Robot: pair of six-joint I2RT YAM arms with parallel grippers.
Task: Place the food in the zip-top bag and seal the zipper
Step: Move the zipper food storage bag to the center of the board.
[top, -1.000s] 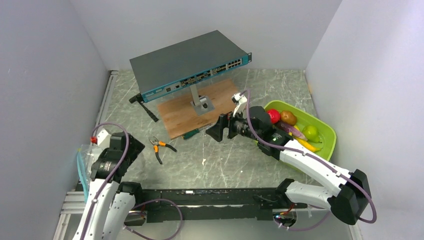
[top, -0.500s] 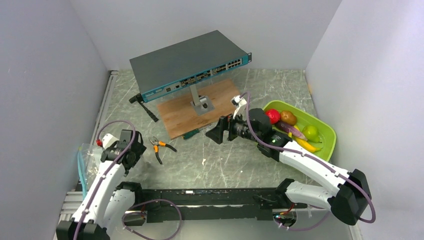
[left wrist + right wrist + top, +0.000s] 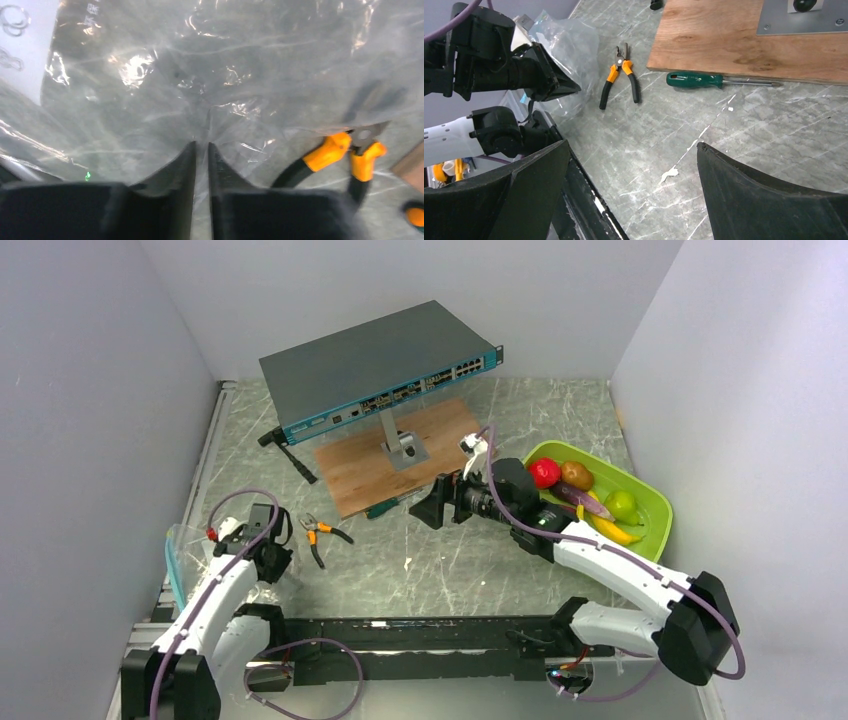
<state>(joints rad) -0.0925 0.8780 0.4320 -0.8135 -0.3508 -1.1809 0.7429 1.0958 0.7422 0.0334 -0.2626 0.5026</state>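
I see my left gripper pinching the zip-top bag beside the pliers; my right gripper gapes wide, holding nothing.

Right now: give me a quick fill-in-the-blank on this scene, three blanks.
1. The left gripper is ___ on the clear zip-top bag.
2. The right gripper stands ___, holding nothing.
3. The toy food sits in the lime-green tray; the pliers have ___ handles.
Missing: shut; open; orange.
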